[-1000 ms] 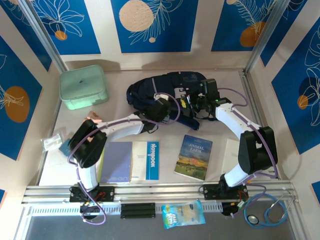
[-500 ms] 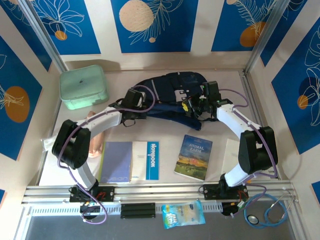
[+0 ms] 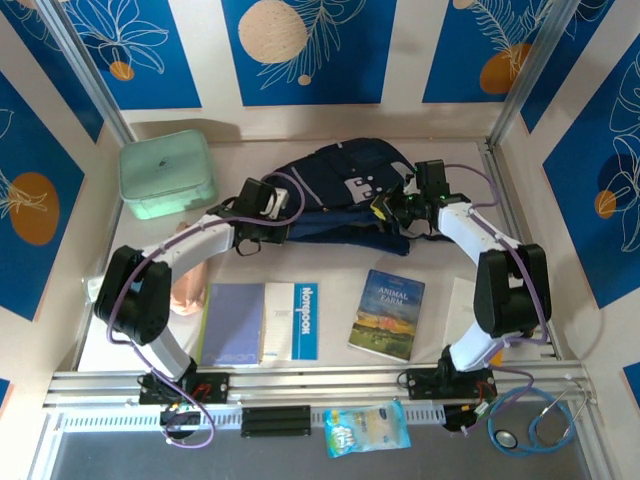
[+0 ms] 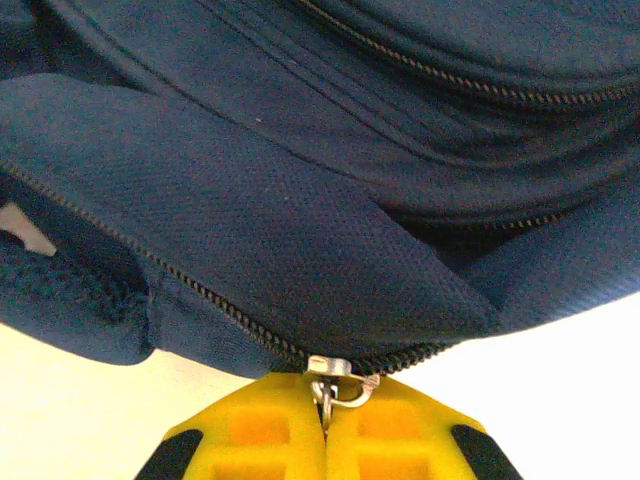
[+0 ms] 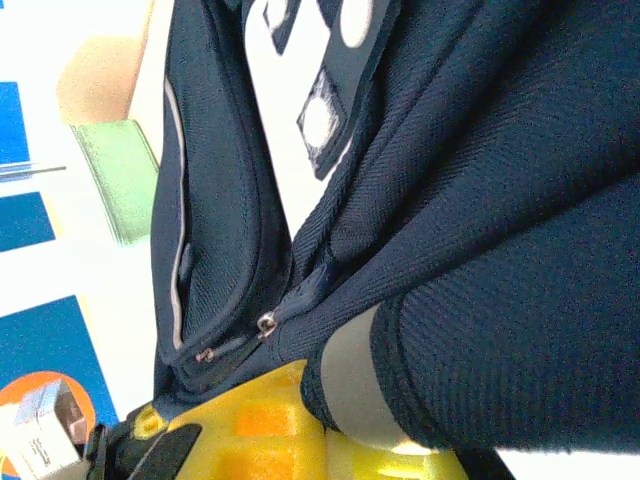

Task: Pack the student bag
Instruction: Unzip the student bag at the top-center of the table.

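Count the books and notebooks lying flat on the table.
4: a blue-grey notebook at near left, a white-and-blue notebook against its right edge, the Animal Farm book right of centre, and a white-and-orange notebook at near right, partly under the right arm. More could be hidden inside the student bag.

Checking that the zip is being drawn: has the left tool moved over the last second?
Yes. The left tool, shut on the zipper pull of the student bag, has travelled leftward in the top view, toward the mint green box.
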Robot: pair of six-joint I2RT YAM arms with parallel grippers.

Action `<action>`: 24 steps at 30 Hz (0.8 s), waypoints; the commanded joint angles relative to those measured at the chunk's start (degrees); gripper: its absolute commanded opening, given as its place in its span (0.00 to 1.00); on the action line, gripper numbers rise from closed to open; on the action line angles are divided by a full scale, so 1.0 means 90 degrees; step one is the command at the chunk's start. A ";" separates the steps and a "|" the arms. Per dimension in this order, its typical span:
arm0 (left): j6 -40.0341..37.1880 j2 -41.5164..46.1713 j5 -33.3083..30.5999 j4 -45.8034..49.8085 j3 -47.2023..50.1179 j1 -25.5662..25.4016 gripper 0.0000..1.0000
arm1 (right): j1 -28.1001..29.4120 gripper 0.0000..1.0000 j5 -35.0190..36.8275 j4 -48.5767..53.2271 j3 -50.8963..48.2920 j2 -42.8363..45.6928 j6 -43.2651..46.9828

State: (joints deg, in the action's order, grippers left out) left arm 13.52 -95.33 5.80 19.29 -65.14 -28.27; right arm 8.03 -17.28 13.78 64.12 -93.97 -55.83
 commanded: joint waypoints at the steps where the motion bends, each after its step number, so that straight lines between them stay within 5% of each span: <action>1: -0.0182 0.0085 0.0052 0.0555 0.0134 -0.0301 0.00 | -0.0293 0.00 0.0026 -0.0418 0.0442 -0.0341 0.0745; 3: -0.0060 -0.0002 0.0229 0.0427 0.0066 -0.0540 0.00 | -0.0321 0.00 0.0166 -0.0286 0.0583 -0.0596 0.0825; 6: 0.0184 -0.0231 0.0475 0.0212 -0.0148 -0.0825 0.00 | -0.0440 0.15 0.0333 -0.0447 0.0475 -0.0687 0.0970; 15: 0.0575 -0.1158 0.0725 0.0073 -0.1040 -0.1355 0.00 | -0.0627 0.63 0.1533 0.0059 -0.1283 0.1717 0.0050; 24: 0.0724 -0.1582 0.1339 0.0104 -0.1490 -0.1494 0.00 | 0.0642 0.72 0.0978 -0.1430 -0.2775 0.2069 -0.2102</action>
State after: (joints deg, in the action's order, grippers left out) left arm 19.05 -108.68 14.00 20.62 -75.88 -40.77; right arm 10.57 -6.39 7.57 41.17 -72.64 -66.52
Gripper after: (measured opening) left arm 0.048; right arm 0.722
